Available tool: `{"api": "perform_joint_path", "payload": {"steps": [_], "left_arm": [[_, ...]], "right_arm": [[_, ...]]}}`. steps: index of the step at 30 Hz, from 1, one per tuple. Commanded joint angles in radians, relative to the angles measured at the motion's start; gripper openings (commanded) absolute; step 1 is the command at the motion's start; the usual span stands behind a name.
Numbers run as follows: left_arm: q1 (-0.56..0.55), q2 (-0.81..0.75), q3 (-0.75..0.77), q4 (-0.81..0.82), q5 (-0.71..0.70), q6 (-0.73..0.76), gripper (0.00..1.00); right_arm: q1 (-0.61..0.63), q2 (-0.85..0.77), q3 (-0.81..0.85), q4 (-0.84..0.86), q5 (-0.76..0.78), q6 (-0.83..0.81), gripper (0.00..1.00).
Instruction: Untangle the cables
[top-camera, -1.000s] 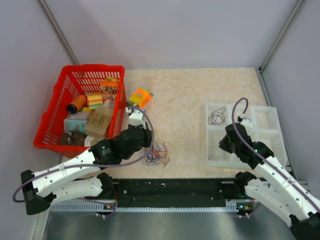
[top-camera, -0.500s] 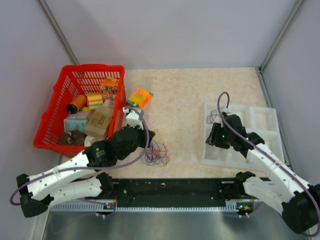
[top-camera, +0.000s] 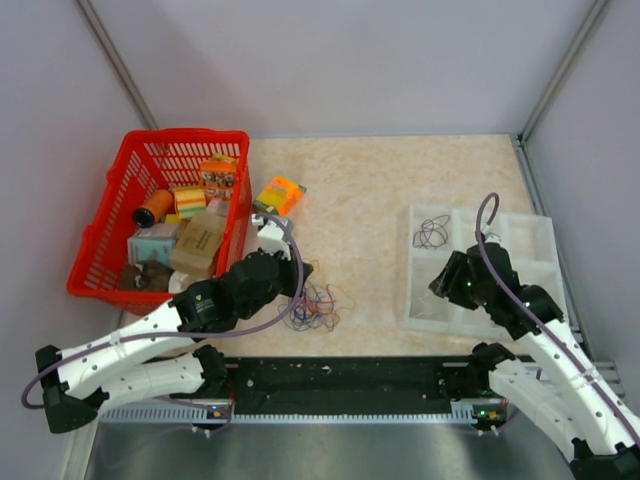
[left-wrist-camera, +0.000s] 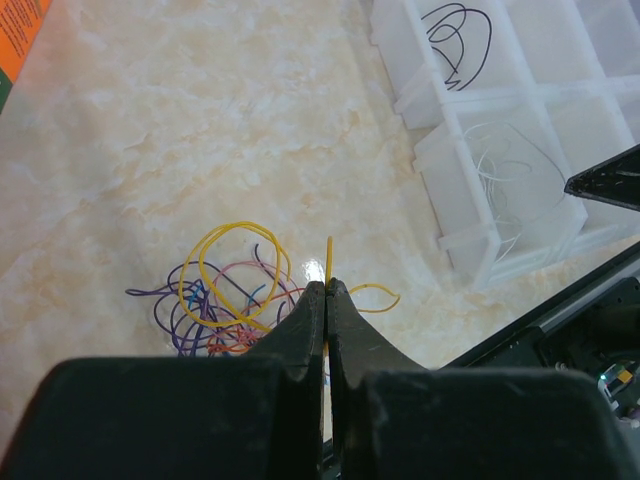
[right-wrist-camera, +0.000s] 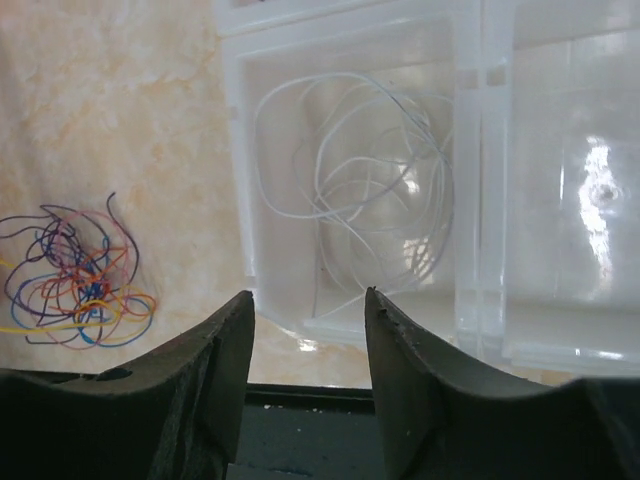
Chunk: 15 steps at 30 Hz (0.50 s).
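Note:
A tangle of thin cables (top-camera: 318, 306) in purple, blue, orange and yellow lies on the table near the front, also in the left wrist view (left-wrist-camera: 215, 310) and the right wrist view (right-wrist-camera: 75, 285). My left gripper (left-wrist-camera: 327, 288) is shut on a yellow cable (left-wrist-camera: 232, 268) at the tangle's right side. A white cable (right-wrist-camera: 360, 180) lies coiled in a compartment of the clear tray (top-camera: 545, 262). A black cable (top-camera: 433, 232) lies in the tray's far left compartment. My right gripper (right-wrist-camera: 308, 300) is open and empty above the tray's near left corner.
A red basket (top-camera: 120, 230) full of boxes and spools stands at the left. An orange box (top-camera: 280, 194) lies beside it. A black rail (top-camera: 340, 380) runs along the table's near edge.
My right gripper has hardly moved and is still over the tray's left side. My left arm has shifted slightly over the tangle.

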Motion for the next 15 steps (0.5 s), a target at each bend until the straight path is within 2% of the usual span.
{"api": "perform_joint_path", "payload": {"steps": [1,6,7,8,10,12,13,15], "left_arm": [[0.000,-0.019,0.037,0.030,0.012,0.009,0.00],[0.002,-0.039,0.042,0.045,0.044,-0.004,0.00],[0.000,-0.040,0.049,0.047,0.055,-0.007,0.00],[0.002,-0.039,0.060,0.047,0.065,-0.016,0.00],[0.000,-0.037,0.085,0.041,0.079,-0.030,0.00],[0.002,-0.033,0.117,0.028,0.095,-0.033,0.00],[0.000,-0.029,0.135,0.021,0.098,-0.036,0.00],[0.000,-0.025,0.161,0.010,0.098,-0.043,0.00]], "right_arm": [[-0.004,-0.017,-0.046,-0.051,0.107,0.120,0.45],[-0.002,0.022,-0.153,0.108,0.121,0.128,0.37],[-0.002,0.043,-0.161,0.141,0.105,0.073,0.24],[-0.002,0.069,-0.137,0.143,0.079,0.022,0.17],[0.012,0.059,-0.089,0.144,0.049,-0.028,0.17],[0.039,0.005,-0.050,0.138,0.087,-0.047,0.26],[0.041,-0.021,-0.033,0.140,0.083,-0.062,0.35],[0.042,-0.038,0.001,0.162,0.030,-0.119,0.61]]}}
